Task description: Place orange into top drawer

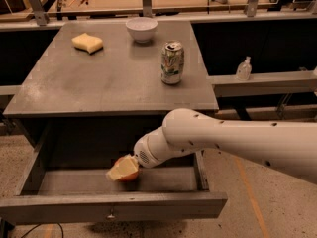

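The top drawer [114, 207] is pulled open under the grey tabletop, its flat front panel with a small knob facing me. My gripper [123, 169] reaches into the drawer from the right on a white arm. It is open over the orange [128, 175], which shows only partly beneath the pale finger [119, 170]. The orange is low inside the drawer, near the middle, close to the drawer floor; I cannot tell whether it touches it.
On the tabletop [89, 83] stand a soda can [172, 62] at the right, a white bowl [141, 29] at the back and a yellow sponge [87, 42] at the back left. A small bottle [243, 68] sits on a shelf to the right.
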